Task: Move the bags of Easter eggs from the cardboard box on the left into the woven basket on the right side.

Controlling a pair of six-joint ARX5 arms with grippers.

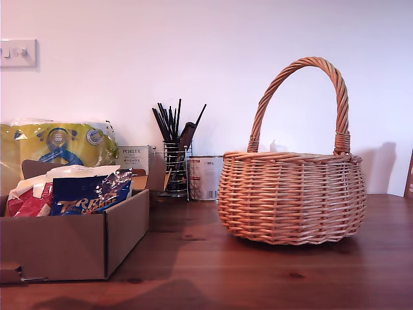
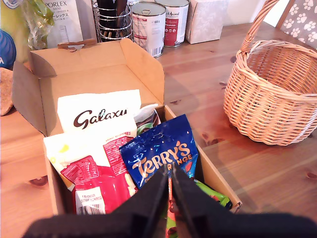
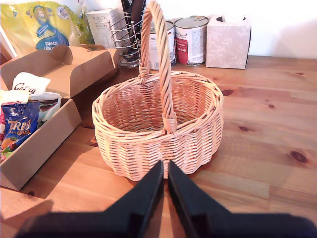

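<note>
The low brown cardboard box [image 1: 64, 245] stands at the exterior view's left and holds the bags of Easter eggs. A blue bag [image 2: 161, 153] lies on top beside a red-and-white bag [image 2: 99, 178], with a white bag with dark lettering [image 2: 99, 111] behind them. A green packet edge [image 2: 213, 193] peeks out from under the blue one. My first gripper [image 2: 169, 174] hovers shut just above the blue bag's near edge. The tan woven basket [image 1: 290, 200] stands at the exterior view's right, its inside bare. My second gripper [image 3: 165, 167] is shut, close in front of the basket's wall [image 3: 148, 148]. Neither arm shows in the exterior view.
Along the back wall stand a big yellow plastic pack [image 1: 58, 145], a white Porlex carton [image 1: 132, 158], a wire holder of black sticks [image 1: 175, 171], two tins [image 3: 190, 39] and a tissue box [image 3: 228, 42]. Bare wooden tabletop [image 1: 187, 258] lies between box and basket.
</note>
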